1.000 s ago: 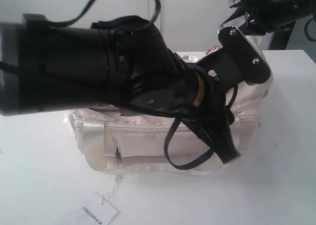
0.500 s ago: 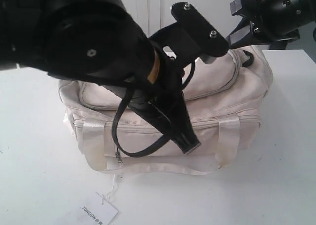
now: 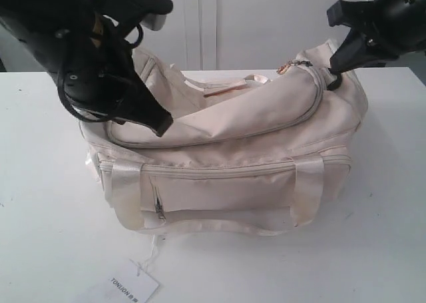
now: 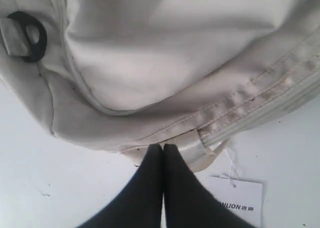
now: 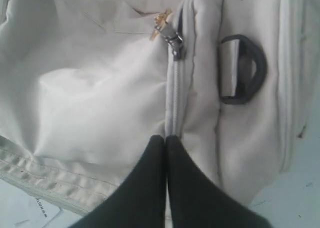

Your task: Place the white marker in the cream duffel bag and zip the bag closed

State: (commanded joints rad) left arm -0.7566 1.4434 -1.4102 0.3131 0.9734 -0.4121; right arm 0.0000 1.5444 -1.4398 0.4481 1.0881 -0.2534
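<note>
While the paper tag [image 3: 126,286] lies nearest on the white surface [image 3: 46,250], the cream duffel bag [image 3: 233,176] sits behind it, left end effector [image 3: 160,124] closed, empty, at its left top edge, right end effector [image 3: 333,68] closed, empty, above its right end by the black ring.

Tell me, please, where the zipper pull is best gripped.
Pinch the gold tab by its free end, coming from above on the top panel's side. It juts sideways off the slider and lies loose over the bag, clear of the zipper teeth.
</note>
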